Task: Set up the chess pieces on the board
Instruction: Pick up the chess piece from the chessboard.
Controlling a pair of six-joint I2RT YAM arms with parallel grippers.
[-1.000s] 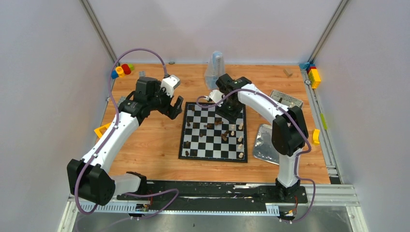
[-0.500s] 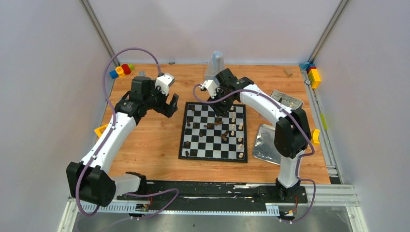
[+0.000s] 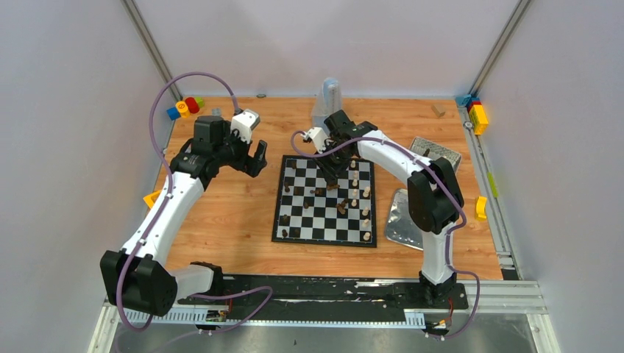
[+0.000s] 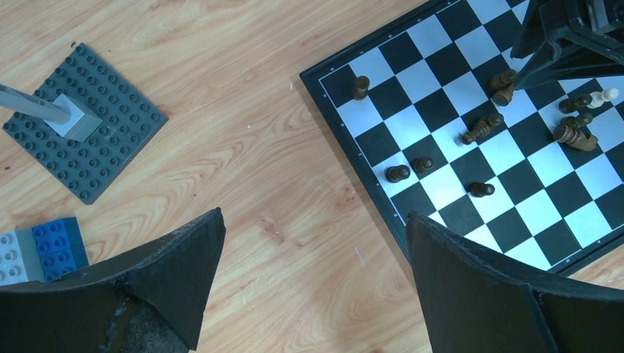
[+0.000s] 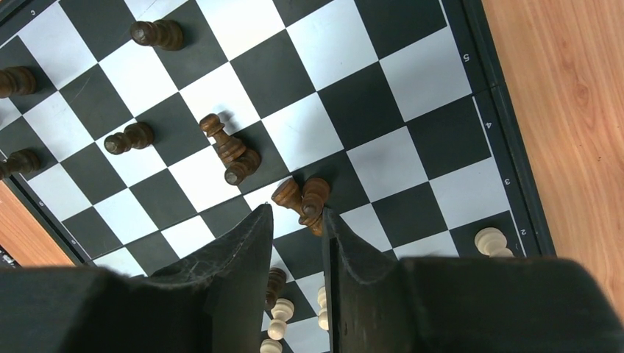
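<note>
Left gripper: spread wide above the bare wooden table, nothing between the fingers, nothing touched. Beyond the fingertips, off toward the finger on the right of the wrist view, a corner of the board, clear of both fingers. On that corner, a scatter of dark pieces, several lying on their sides. Beyond the other finger, a grey studded plate with a grey post on it. Close beside that same finger, blue and grey blocks.

Right gripper: low over the board, fingers drawn close together with only a narrow slot left. Right at the fingertips, two brown pieces tipped over against each other across a black and a white square. Touching the tips or not, impossible to say. Within the slot, further back, another brown one and some cream pieces. Clamped, or merely seen on the board below: cannot tell. Further out from the tips, toward the left of that wrist view, a fallen brown pair, then more dark ones scattered singly. Out past the finger on the right, near the board's edge, a lone cream piece.
</note>
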